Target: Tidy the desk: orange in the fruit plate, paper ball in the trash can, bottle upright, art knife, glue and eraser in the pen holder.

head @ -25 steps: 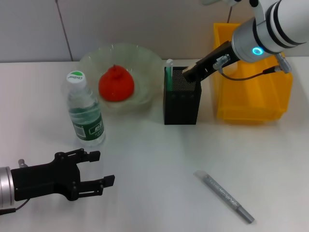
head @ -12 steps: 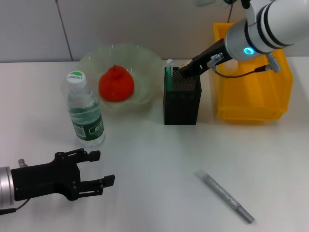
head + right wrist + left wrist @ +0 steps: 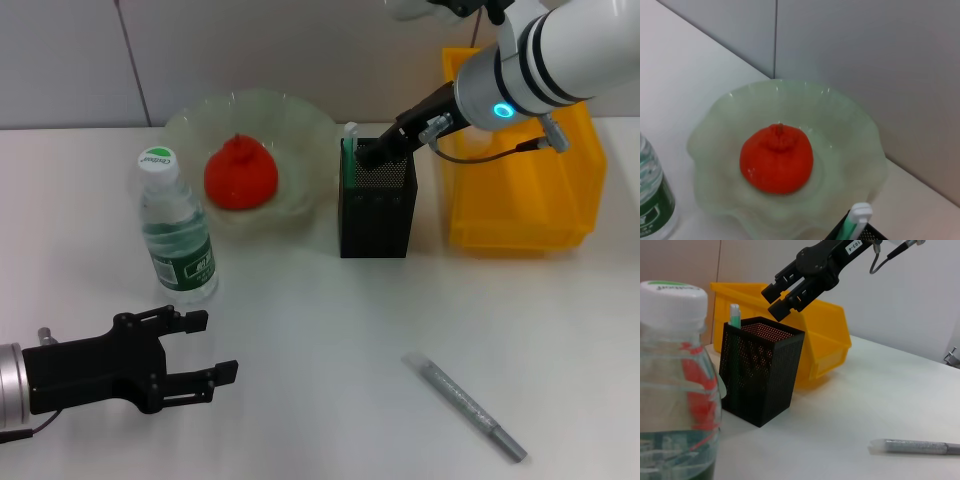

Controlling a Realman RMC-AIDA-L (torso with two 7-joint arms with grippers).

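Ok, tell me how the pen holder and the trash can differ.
The pen holder is black see-through mesh; the trash can is solid bright yellow plastic. The pen holder is narrow and square, the trash can much wider and rectangular. A green-and-white item stands in the pen holder. Both sit upright, open-topped, side by side.

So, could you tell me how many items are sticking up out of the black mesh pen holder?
1: a green-and-white stick at the pen holder corner nearest the fruit plate. Others may lie hidden inside.

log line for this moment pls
right end effector: open, above pen holder | left end effector: open, idle near bottle | orange: in fruit plate
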